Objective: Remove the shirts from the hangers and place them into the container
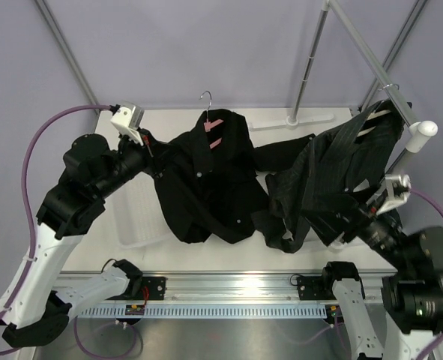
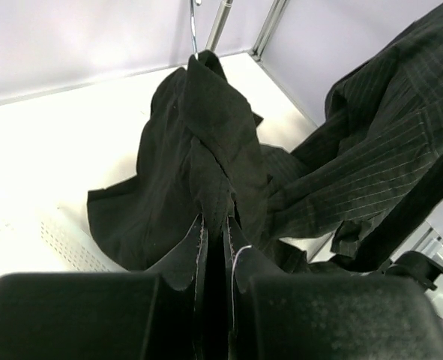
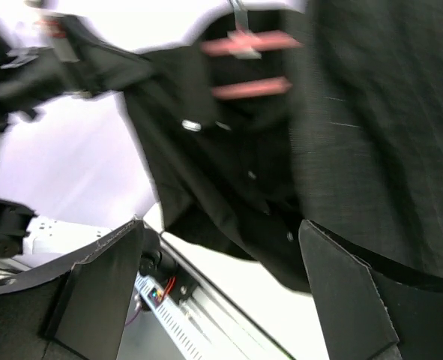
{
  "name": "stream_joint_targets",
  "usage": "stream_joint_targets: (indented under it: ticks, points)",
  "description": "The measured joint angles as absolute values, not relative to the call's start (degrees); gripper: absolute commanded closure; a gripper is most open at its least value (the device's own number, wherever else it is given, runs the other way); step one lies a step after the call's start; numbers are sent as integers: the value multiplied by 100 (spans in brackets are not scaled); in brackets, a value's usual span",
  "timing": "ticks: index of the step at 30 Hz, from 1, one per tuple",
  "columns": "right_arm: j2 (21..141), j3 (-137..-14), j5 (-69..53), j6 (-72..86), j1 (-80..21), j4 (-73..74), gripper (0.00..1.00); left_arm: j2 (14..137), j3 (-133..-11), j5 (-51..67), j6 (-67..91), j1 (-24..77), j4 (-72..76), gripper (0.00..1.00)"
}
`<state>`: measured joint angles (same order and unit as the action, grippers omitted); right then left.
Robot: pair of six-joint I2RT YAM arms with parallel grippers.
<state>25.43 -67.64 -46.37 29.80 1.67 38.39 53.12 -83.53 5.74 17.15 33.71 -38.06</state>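
- Two shirts, two hangers, one basket, two pincers.
- The black shirt [image 1: 206, 187] hangs from the left pincer above the counter [image 1: 228, 259], left of the middle. Its left part hangs over the basket [image 1: 131, 225].
- Its long axis runs up and down, collar at the top and hem at the bottom. One sleeve trails off toward the right edge.
- The pink hanger [image 1: 214, 124] is inside the black shirt's collar. Its two pink bars show in the open neck, and its metal hook points up.
- The pinstriped shirt [image 1: 341, 165] is on the right. Its collar end is raised at the far right corner, up by the rack pole [image 1: 401, 112]. The body slants down toward the middle of the near edge, where its lower end rests crumpled on the counter, touching the black shirt.
- The cream hanger [image 1: 376, 118] shows as pale strips in the pinstriped collar. I cannot make out its hook.
- The basket sits toward the left edge and near side of the counter. Only its left wall and near left corner are bare.
- The left pincer [image 2: 215, 236] is pressed together on a fold of the black shirt at that shirt's left shoulder side.
- The right pincer [image 3: 221, 289] stands spread wide with nothing between its fingers. It is high above the right side of the counter, close beside the pinstriped cloth.
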Motion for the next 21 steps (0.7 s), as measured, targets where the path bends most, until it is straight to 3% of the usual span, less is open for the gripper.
stream_joint_targets:
  ticks: [5, 10, 16, 21]
  points:
    - [2102, -7498, -4845, 3223, 167, 3649, 12, 5411, -8173, 650, 1747, 3371, -3758, 100]
    - [2871, -8379, -5478, 3610, 187, 3037, 12, 5465, -7811, 1015, 1911, 3369, -3430, 100]
    - [5050, -9321, -5789, 4206, -32, 1890, 16, 5616, -7677, 1542, 2067, 3369, -3079, 100]
    - [7303, -10814, -4869, 3503, -1835, 2477, 24, 5804, -7915, 1712, 2086, 3367, -3057, 100]
